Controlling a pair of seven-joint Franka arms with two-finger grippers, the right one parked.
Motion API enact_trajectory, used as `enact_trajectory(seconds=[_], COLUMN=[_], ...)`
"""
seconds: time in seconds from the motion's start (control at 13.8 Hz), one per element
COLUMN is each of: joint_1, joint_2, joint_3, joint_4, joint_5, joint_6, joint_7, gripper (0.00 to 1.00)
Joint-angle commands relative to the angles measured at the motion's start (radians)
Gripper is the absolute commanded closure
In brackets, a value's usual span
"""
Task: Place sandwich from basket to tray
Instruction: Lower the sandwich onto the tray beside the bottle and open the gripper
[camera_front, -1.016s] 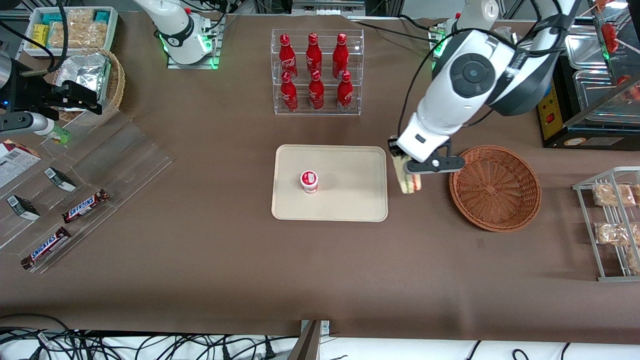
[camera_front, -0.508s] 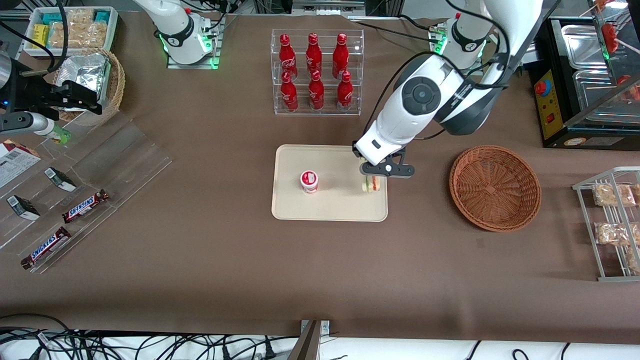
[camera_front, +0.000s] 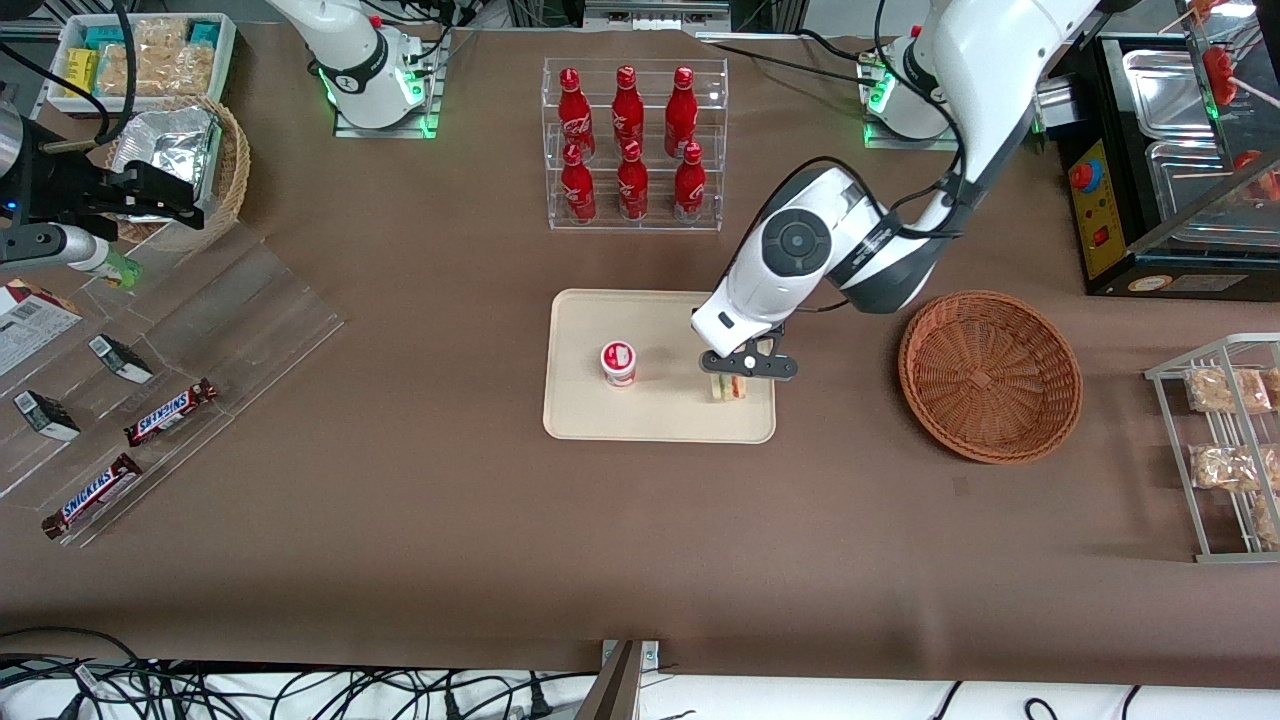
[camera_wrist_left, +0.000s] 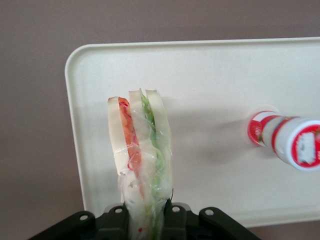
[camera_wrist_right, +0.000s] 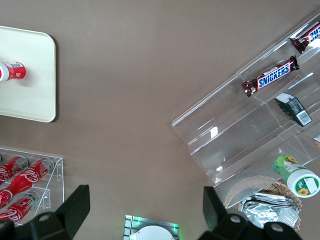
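The wrapped sandwich (camera_front: 731, 388) (camera_wrist_left: 139, 150) shows white bread with red, orange and green layers. My left gripper (camera_front: 738, 372) (camera_wrist_left: 146, 220) is shut on it and holds it low over the cream tray (camera_front: 660, 425) (camera_wrist_left: 210, 75), at the tray's end nearest the basket. Whether the sandwich touches the tray I cannot tell. The reddish-brown wicker basket (camera_front: 990, 375) stands beside the tray, toward the working arm's end of the table, with nothing in it.
A small red-and-white cup (camera_front: 619, 363) (camera_wrist_left: 285, 141) stands on the tray beside the sandwich. A clear rack of red cola bottles (camera_front: 632, 145) stands farther from the front camera than the tray. A wire rack of snack packets (camera_front: 1225, 440) lies toward the working arm's end.
My gripper carried the sandwich from the gap between basket and tray to over the tray, then went lower over the tray's near-basket end.
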Motion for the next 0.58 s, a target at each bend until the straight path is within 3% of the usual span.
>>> enact_trajectory(seconds=[0.0, 0.29, 0.36, 0.44, 0.51], joint_1=[-0.03, -0.033, -0.033, -0.033, -0.033], joint_2=[0.075, 0.096, 0.096, 0.096, 0.093], joint_3=[0.005, 0.005, 0.005, 0.005, 0.005], joint_4=[0.013, 0.013, 0.013, 0.013, 0.018], joint_5=[0.131, 0.179, 0.179, 0.177, 0.179], joint_6=[0.051, 0.056, 0.054, 0.053, 0.044], joint_7=[-0.101, -0.131, -0.131, -0.138, -0.146], gripper=[1.0, 1.0, 0.86, 0.31, 0.0])
